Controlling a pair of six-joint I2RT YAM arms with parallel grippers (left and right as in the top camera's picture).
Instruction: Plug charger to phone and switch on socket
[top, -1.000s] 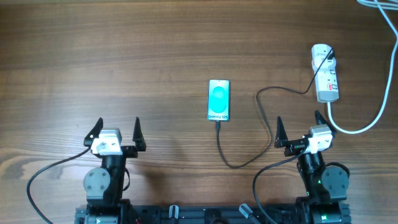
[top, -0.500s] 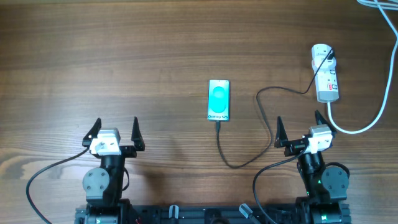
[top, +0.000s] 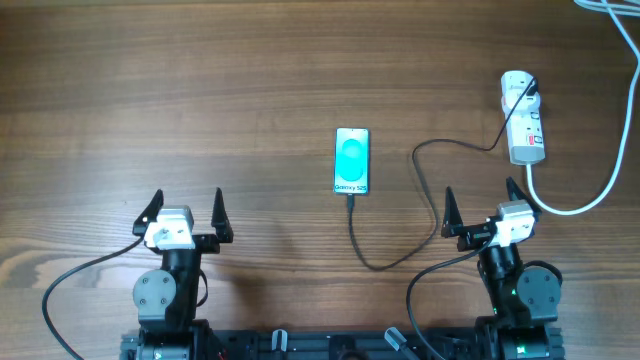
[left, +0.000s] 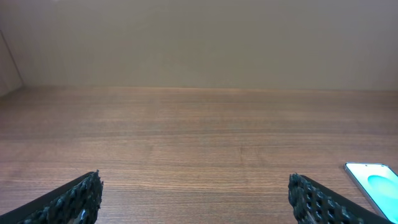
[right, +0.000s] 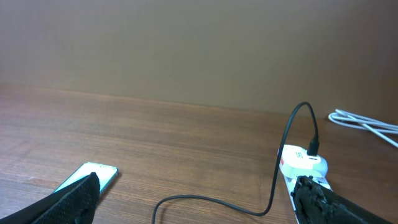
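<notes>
While the left gripper (top: 187, 206) and right gripper (top: 481, 200) sat spread and empty, the charger (top: 352, 225) tip met the phone (top: 352, 160) at its near end, seating unclear. The right arm should push it in squarely, then press the switch on the socket (top: 524, 128), far right.

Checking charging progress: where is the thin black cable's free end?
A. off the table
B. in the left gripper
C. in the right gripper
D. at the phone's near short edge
D: the charger runs up to the near edge of the phone, while the left gripper and right gripper stand open and empty.
</notes>
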